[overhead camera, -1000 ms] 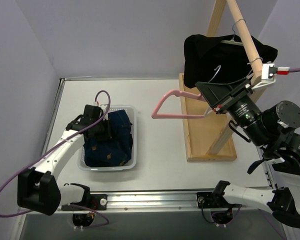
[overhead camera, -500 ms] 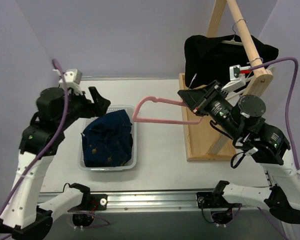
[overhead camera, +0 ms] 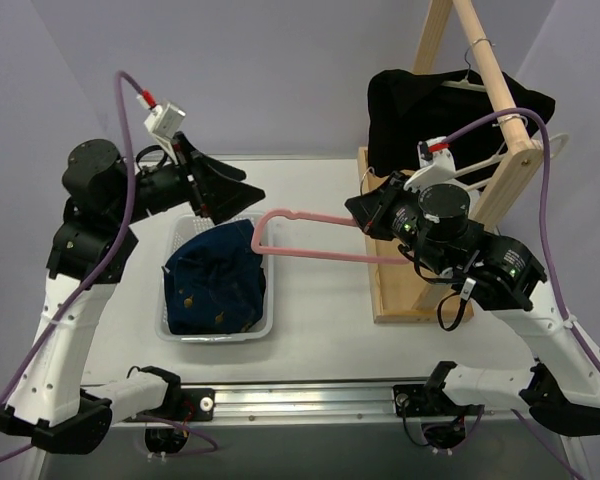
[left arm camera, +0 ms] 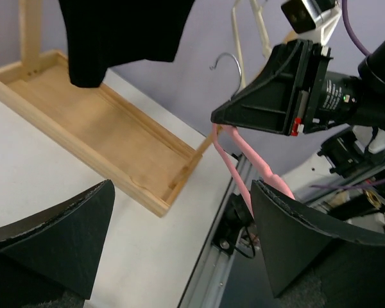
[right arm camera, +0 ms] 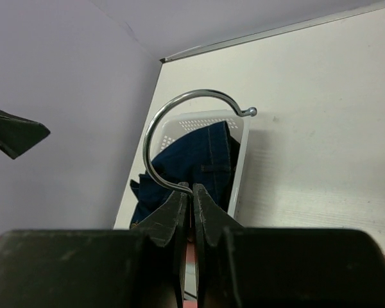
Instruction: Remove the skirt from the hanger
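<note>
Small white print on the right arm's black housing (left arm camera: pixel 337 96), seen from the left wrist, is too small to read. The left gripper (overhead camera: pixel 238 200) stands spread wide with nothing between its fingers. It is well left of the pale wooden rack (overhead camera: pixel 400 290), above the white perforated plastic basket (overhead camera: pixel 166 320) that holds a blue denim garment (overhead camera: pixel 215 285). The right gripper (overhead camera: pixel 352 207), just left of the rack, is clamped on the thin pink plastic hanger (overhead camera: pixel 310 250) at the foot of its curved metal hook (right arm camera: pixel 199 92). A black garment hangs on the pale cream plastic hanger (overhead camera: pixel 467 84) from the rack's slanted top rail (overhead camera: pixel 490 65), apart from both grippers.
</note>
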### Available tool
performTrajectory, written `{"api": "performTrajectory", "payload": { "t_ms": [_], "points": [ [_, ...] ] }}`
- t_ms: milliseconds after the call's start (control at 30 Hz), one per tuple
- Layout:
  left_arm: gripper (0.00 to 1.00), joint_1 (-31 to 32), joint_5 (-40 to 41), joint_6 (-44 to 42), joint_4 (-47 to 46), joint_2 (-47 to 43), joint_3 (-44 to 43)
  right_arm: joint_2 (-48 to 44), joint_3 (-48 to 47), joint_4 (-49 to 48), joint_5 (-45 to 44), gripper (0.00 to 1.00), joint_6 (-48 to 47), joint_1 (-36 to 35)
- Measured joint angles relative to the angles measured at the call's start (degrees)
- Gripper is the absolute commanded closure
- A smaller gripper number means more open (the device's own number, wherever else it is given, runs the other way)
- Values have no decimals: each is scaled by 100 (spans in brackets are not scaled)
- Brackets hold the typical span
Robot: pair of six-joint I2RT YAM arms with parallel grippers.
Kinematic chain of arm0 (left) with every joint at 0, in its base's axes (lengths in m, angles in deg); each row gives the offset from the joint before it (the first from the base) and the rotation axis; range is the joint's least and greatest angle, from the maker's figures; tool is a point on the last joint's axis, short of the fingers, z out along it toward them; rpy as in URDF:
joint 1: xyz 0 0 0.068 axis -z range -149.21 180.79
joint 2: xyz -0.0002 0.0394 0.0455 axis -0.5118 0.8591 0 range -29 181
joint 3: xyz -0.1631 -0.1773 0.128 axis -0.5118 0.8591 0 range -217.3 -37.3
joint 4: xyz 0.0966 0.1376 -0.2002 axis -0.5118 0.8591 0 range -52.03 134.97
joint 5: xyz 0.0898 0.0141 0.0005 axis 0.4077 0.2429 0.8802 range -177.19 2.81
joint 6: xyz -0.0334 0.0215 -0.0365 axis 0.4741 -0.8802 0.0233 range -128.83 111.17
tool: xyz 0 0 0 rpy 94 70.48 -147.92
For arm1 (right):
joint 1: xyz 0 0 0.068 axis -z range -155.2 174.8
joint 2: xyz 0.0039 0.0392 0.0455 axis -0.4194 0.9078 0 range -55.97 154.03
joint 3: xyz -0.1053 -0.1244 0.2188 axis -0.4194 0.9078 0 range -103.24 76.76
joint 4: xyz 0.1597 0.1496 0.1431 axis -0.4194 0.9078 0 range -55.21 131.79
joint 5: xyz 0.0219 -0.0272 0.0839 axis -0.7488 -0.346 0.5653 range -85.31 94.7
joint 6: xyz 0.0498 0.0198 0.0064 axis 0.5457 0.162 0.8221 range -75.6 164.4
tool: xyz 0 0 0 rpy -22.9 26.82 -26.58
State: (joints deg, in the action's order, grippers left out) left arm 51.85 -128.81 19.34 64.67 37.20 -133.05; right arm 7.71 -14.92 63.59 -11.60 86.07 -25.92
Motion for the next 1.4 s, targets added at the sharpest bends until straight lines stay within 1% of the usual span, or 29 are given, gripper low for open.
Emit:
{"api": "performTrajectory", "payload": {
  "t_ms": [200,367,767,1000,1067,1100,1133,1167,1200,1233,1267,1300,1333,1367,1400],
  "points": [
    [5,28,-704,17,13,70,63,83,-175,118,-98,100,-103,0],
    [5,28,-960,-9,22,-109,63,223,-267,168,-129,100,-127,0],
    [4,39,-1134,24,24,-184,61,372,-323,188,-168,100,-127,0],
    [3,245,-1099,-223,446,-188,63,636,-623,184,-201,100,-153,0],
    [19,341,-1051,-317,592,-186,63,710,-686,181,-203,100,-166,0],
    [63,391,-1012,-365,667,-181,63,741,-704,177,-203,100,-168,0],
    [94,437,-968,-417,750,-166,61,765,-706,173,-201,100,-170,0],
    [97,479,-909,-507,850,-140,37,789,-706,177,-201,99,-173,0],
    [98,525,-822,-595,981,-101,-9,802,-708,186,-232,88,-199,2],
    [98,555,-664,-688,1106,-55,-70,802,-708,199,-258,55,-208,11],
    [98,581,-511,-765,1207,7,-151,802,-726,190,-232,39,-190,11],
    [98,621,-400,-841,1290,90,-243,807,-758,181,-223,30,-205,4],
    [98,671,-332,-894,1333,149,-302,802,-796,186,-201,3,-214,0],
    [98,721,-190,-962,1344,199,-365,793,-835,181,-168,0,-203,0],
    [98,752,-122,-997,1340,240,-385,776,-881,188,-144,0,-221,0]
  ]
}}
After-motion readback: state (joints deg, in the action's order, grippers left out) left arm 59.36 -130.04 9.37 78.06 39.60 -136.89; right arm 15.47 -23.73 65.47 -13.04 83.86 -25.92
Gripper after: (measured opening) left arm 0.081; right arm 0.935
